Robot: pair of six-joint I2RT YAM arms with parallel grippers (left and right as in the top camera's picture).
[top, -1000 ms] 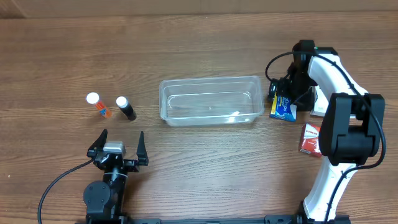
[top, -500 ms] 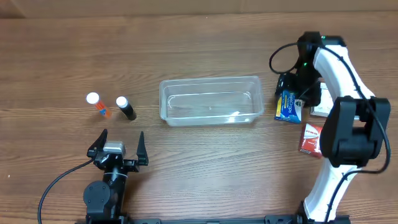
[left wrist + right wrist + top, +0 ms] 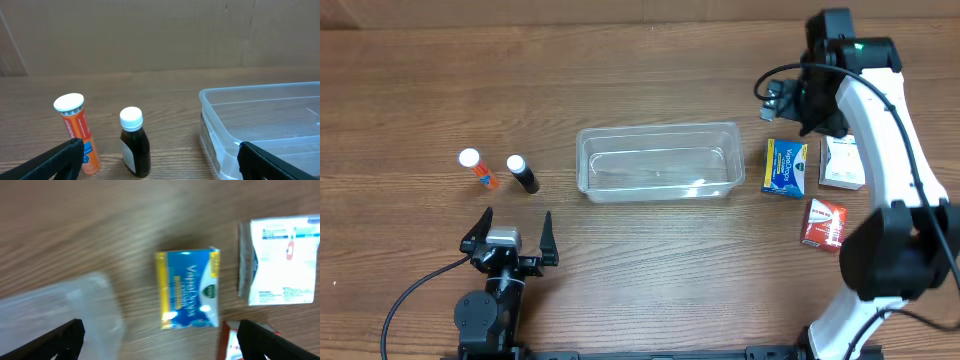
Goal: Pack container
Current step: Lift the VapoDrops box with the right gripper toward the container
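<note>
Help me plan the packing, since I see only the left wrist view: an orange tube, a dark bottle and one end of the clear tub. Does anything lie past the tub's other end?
Observer: Yes, a blue and yellow cardboard box lies flat just past the right end of the clear plastic rectangular tub.
Operator: Only that?
Observer: No; a white cardboard box lies to its right, a red cardboard box nearer the robot.
Operator: And the other arm?
Observer: The right gripper hangs open and empty, just beyond the blue box.
</note>
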